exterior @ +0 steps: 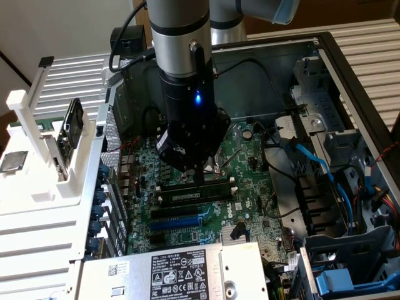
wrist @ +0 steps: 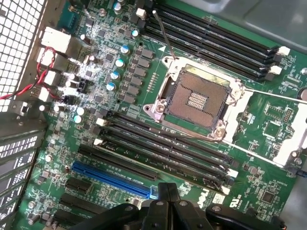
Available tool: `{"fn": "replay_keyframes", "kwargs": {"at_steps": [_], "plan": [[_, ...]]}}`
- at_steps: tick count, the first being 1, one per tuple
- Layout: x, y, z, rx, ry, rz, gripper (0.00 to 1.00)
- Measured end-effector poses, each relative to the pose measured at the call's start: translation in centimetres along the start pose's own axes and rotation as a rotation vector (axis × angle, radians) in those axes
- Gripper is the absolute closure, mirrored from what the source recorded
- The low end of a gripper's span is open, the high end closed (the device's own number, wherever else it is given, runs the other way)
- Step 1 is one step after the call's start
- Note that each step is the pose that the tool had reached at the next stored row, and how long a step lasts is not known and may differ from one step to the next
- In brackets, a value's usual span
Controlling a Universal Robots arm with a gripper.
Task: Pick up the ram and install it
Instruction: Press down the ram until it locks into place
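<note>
Shut fingers [exterior: 199, 177] above seated ram [exterior: 195, 194]; cables [exterior: 312, 164] nearby

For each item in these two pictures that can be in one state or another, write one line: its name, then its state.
gripper: shut, empty, just above the ram
ram: lying in a memory slot on the motherboard
processor socket: open, empty, pins exposed
blue slot: empty
computer case: side open, inside exposed
processor chip: resting on the white stand outside the case
</note>
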State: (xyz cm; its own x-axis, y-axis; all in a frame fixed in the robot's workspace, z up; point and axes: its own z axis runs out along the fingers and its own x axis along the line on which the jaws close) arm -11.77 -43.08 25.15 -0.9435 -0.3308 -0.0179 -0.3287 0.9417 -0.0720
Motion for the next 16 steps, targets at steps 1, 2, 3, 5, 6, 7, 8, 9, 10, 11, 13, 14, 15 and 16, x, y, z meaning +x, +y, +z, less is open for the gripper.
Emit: {"fn": "replay_keyframes", "kwargs": {"at_steps": [1,2,3,5,6,7,8,9,10,11,13,14,15,16], "plan": [[0.00,0.00,0.00,-0.0007,0.0005,0.011,0.90],[0.00,0.00,0.00,-0.0015,0.0008,0.021,0.90],[0.00,0.01,0.01,-0.0024,0.0011,0.031,0.90],[0.00,0.00,0.01,-0.0065,0.0029,0.080,0.90],[0.00,0.00,0.00,-0.0071,0.0033,0.089,0.90],[0.00,0.00,0.00,-0.0079,0.0037,0.098,0.90],[0.00,0.00,0.00,-0.0085,0.0040,0.106,0.90],[0.00,0.00,0.00,-0.0090,0.0044,0.116,0.90],[0.00,0.00,0.00,-0.0095,0.0048,0.125,0.90],[0.00,0.00,0.00,-0.0097,0.0051,0.131,0.90],[0.00,0.00,0.00,-0.0097,0.0052,0.132,0.90],[0.00,0.00,0.00,-0.0098,0.0052,0.132,0.90],[0.00,0.00,0.00,-0.0097,0.0053,0.132,0.90],[0.00,0.00,0.00,-0.0098,0.0052,0.132,0.90]]}}
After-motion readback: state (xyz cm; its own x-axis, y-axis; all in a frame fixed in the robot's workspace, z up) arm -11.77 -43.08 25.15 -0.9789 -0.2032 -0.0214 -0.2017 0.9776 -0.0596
